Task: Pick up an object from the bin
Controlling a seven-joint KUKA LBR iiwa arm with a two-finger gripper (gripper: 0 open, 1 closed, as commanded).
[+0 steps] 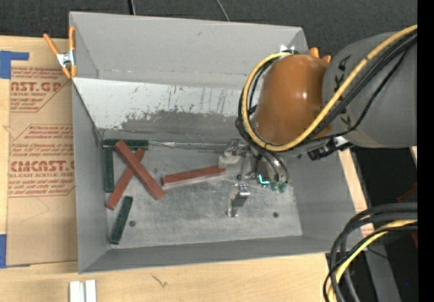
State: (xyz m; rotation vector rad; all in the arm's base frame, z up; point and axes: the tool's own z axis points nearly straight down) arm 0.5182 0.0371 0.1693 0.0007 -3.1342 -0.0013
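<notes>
Scuffed grey bin (pixel 190 56), reddish-brown sticks (pixel 193 176), dark green sticks (pixel 121 219), orange wrist cover (pixel 291 97).

One camera, set high over the grey bin (pixel 190 56) and looking down, tilted somewhat. The far wall shows its broad inner face, the near wall only a narrow edge. Close in: all four walls fall inside the frame. The arm (pixel 380 90) enters from the right, its orange cover (pixel 291 100) standing over the floor's right part.
</notes>
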